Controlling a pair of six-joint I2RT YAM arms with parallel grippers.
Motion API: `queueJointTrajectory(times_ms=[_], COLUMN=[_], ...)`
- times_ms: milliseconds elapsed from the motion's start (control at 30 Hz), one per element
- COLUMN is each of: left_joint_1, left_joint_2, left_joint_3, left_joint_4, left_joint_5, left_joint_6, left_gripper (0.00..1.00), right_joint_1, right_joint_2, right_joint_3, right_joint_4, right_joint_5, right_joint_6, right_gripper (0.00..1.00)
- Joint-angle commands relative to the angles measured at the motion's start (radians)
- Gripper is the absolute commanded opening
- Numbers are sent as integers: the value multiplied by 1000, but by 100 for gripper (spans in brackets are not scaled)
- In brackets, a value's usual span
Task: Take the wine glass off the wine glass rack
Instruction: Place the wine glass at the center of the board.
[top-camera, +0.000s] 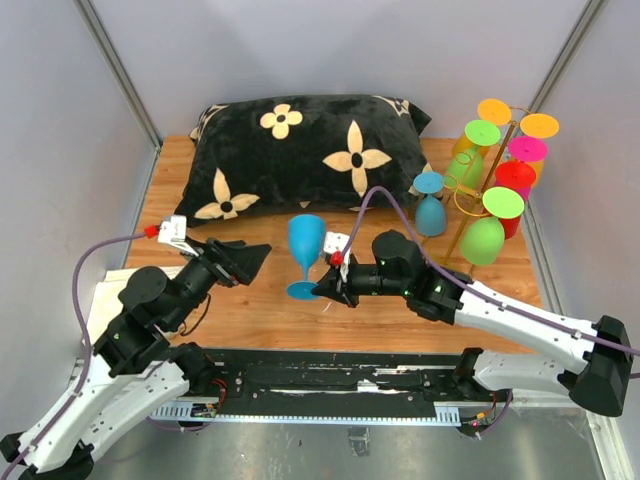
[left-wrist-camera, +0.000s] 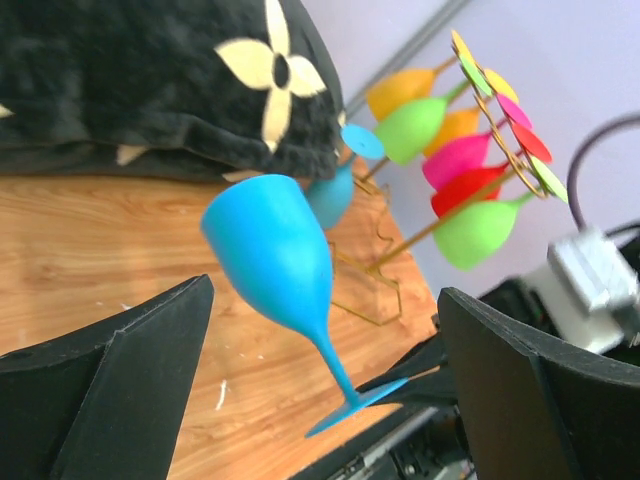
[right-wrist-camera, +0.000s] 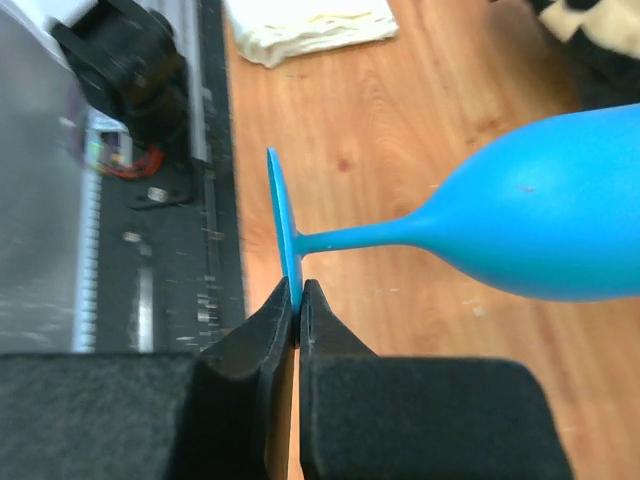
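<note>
Left gripper (top-camera: 255, 258) spread wide, holding nothing. Just right, one blue wine glass (top-camera: 305, 250) upright above wooden surface (top-camera: 260, 315), off the rack, foot rim pinched in right gripper (top-camera: 322, 290). Further right, one teal glass (top-camera: 430, 212) inverted beside one gold wine glass rack (top-camera: 469, 212) hung with six glasses (top-camera: 483, 240).

Wood table (top-camera: 250, 305): black pillow w/ cream flowers (top-camera: 300, 150) along far edge. Gold wine glass rack (top-camera: 461, 232) at far-right corner, teal glass (top-camera: 430, 212) upside down just beside it. Blue wine glass (top-camera: 305, 245) upright in the air above approx mid-table. White cloth (top-camera: 105, 290) at near-left corner.
</note>
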Motion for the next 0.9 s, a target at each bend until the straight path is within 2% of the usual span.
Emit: queueJointTrajectory(times_ms=[0,100,167,300,433,533,667,767,867], left_joint_1=[5,5,5,6,37,123,263,288,289], left_joint_2=[51,129,192,337,374,409,488,488,466], left_joint_3=[97,162,204,319,372,419,452,421,346], left_joint_4=[-160,-221,-257,-359,-322,-307,-310,-238,-79], left_joint_5=[-184,-209,-186,-187,-110,36,333,475,659], left_joint_6=[32,36,40,-17,48,96,110,107,57], left_gripper=[100,100,100,100,100,100,100,100,100], right_joint_1=[53,79,98,111,113,116,136,154,157], right_joint_2=[4,1,14,23,-8,-35,-61,-94,-122], right_joint_3=[-127,-248,-297,-371,-432,-445,-459,-465,-481], right_joint_4=[198,312,317,346,380,382,375,347,342], right_joint_5=[109,70,46,87,-16,-43,-15,3,7], right_joint_6=[-378,-488,-630,-754,-899,-921,-943,-944,-947], right_gripper=[1,1,1,1,1,1,1,1,1])
